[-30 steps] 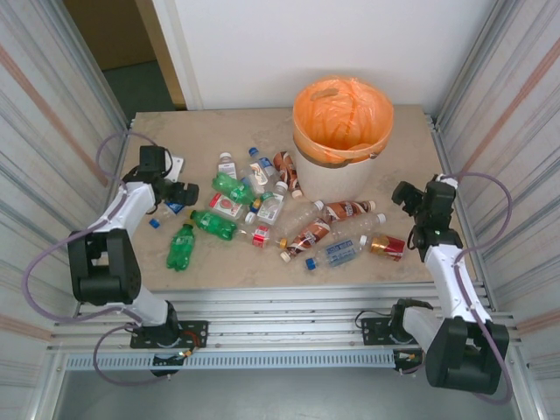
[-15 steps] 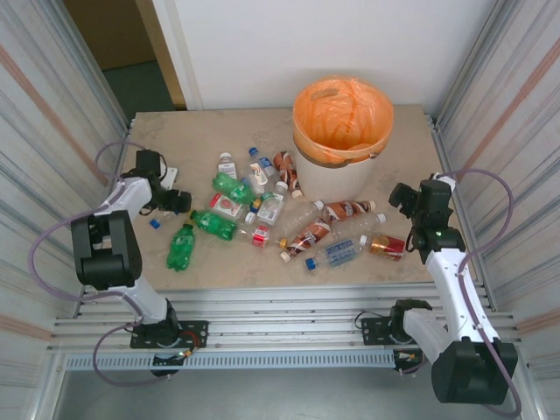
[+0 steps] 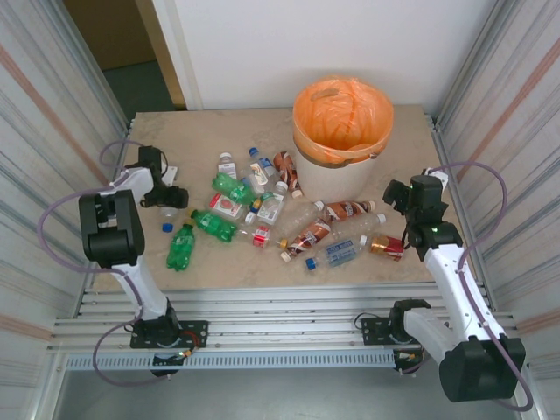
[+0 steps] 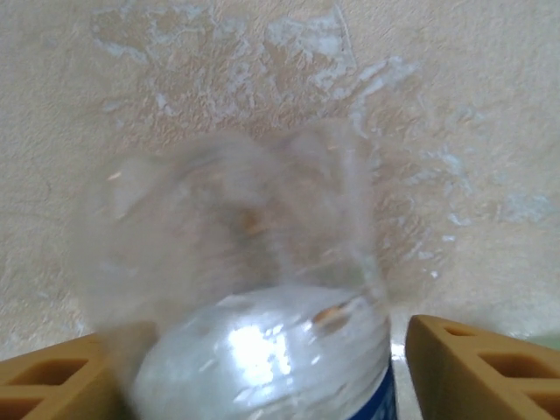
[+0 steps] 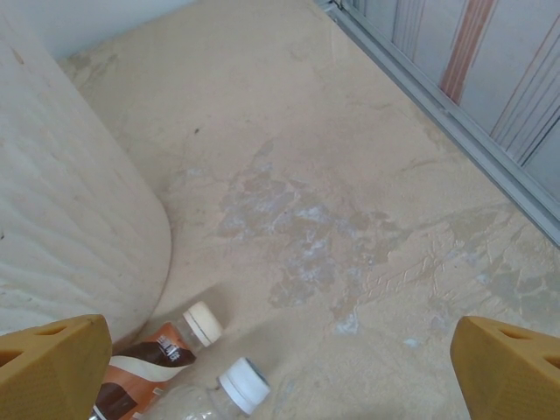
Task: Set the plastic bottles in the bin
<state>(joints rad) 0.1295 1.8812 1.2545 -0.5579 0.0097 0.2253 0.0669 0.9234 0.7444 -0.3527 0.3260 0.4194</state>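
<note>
Clear plastic, crushed, blue-labelled: one bottle [image 4: 254, 341] is seen between the tan fingers [image 4: 477, 363] of the left gripper [image 3: 169, 199]. It lies at the left side of the table [image 3: 411, 140], well apart from the bin [image 3: 341, 179].

Changes noted over the last second:
- The left wrist has been swung in and lowered onto this bottle, and the jaws have been drawn in from wide to partway.
- The bottle's blue cap [image 3: 166, 226] has been shifted slightly toward the middle of the table, so contact is judged to have been made.
- The right gripper [image 3: 398, 194] has been carried a little nearer the bin. Its fingers are spread wide and nothing is held.

State of the left grip: the left finger appears to lie against the bottle wall, while a thin strip of table is left showing by the right finger. The bottle is blurred in the wrist view. Whether it is truly pinched cannot be told.

Below the right gripper, a brown-labelled bottle [image 5: 153, 363] and a white-capped clear one [image 5: 241, 385] are seen just beside the bin wall.

Reading for the task: a grasp is under way but nothing has been lifted. The other plastic bottles [image 3: 311, 234] are strewn on the table near the bin, and none is made out inside the orange liner. A long carry across the table is expected for this one.
</note>
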